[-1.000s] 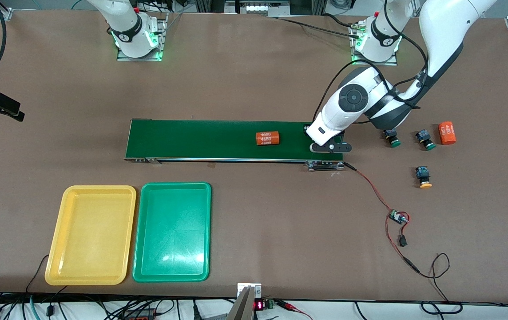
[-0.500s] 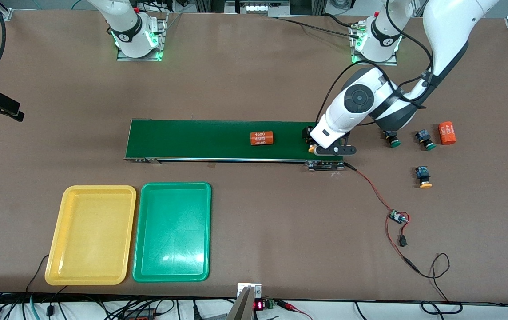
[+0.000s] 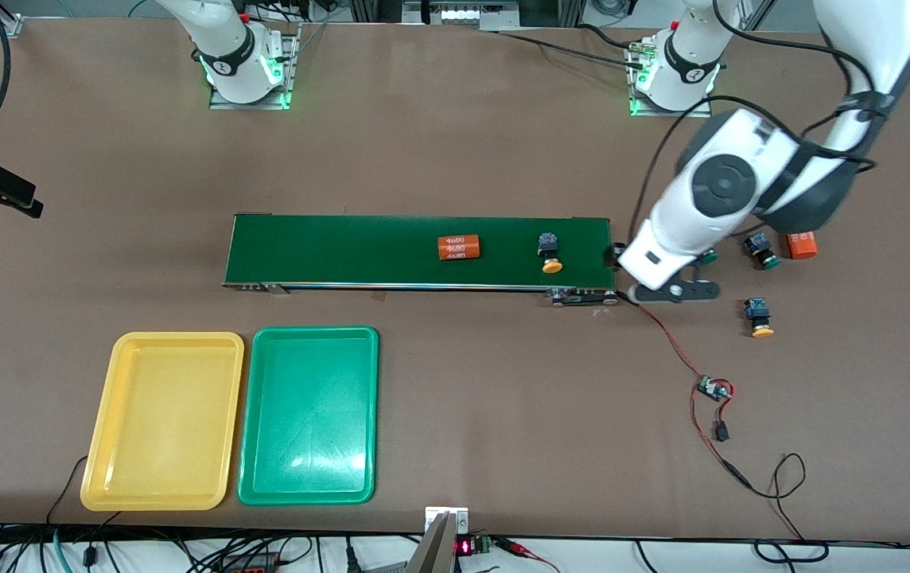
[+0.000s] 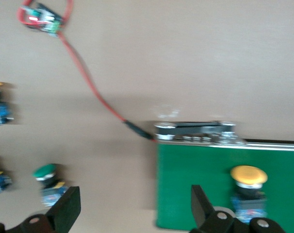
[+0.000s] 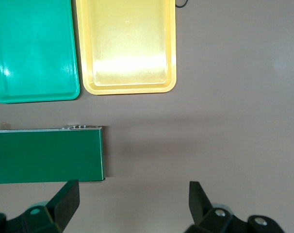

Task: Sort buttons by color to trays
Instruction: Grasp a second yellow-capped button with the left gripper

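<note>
Evidently light and rigid, each button is best pinched across its squarish dark body, since the round glossy cap looks slippery. One yellow-capped button [image 3: 550, 253] stands on the smooth green belt [image 3: 344, 251] just beside the left claw [image 3: 674, 291], which hangs released over the matte desk [image 3: 455, 143]; the right claw [image 5: 132, 206] is likewise spread, empty, waiting off the belt's end by the trays [image 3: 308, 414].

White arms [image 3: 709, 199], black joints, black cables
</note>
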Available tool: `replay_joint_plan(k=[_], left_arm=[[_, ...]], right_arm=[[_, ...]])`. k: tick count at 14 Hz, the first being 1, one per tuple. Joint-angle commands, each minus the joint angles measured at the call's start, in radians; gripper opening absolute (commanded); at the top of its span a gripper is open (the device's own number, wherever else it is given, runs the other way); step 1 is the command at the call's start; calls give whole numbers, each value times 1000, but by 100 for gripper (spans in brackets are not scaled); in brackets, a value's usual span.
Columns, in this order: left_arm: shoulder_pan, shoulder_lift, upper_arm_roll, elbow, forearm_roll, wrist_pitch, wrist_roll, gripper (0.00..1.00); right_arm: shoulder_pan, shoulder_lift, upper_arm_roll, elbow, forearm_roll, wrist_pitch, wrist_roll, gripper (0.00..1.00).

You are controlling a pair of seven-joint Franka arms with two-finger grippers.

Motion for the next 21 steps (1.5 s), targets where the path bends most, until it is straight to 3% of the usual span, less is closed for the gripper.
replay_joint_plan(k=[1, 3, 5, 7, 10, 14, 16, 19, 21], left_arm=[[104, 15, 26, 8, -3, -10, 97, 100], [165, 54, 38, 8, 79, 27, 123, 100], [172, 93, 74, 5, 242, 61, 177, 100], [182, 122, 116, 5, 300, 113, 208, 100], [211, 180, 190, -22, 304, 249, 267, 100], [326, 278, 193, -70, 305, 360, 320, 99], [336, 285, 200, -79, 305, 376, 338, 99], [334, 311, 227, -84, 305, 379, 337, 87], [333, 312, 227, -85, 304, 370, 335, 65]], right_arm=[[-8, -8, 5, -11, 6, 14, -8, 100], [-10, -6, 5, -11, 6, 16, -8, 100], [-7, -8, 7, -11, 7, 16, -8, 100], [-7, -6, 5, -11, 7, 16, -8, 100], [-7, -8, 5, -11, 9, 16, -8, 100], [-8, -6, 5, -11, 10, 17, -8, 100], [-10, -6, 7, -11, 10, 17, -8, 100], [-8, -8, 7, -11, 10, 17, -8, 100], [-8, -6, 5, -11, 10, 16, -8, 100]])
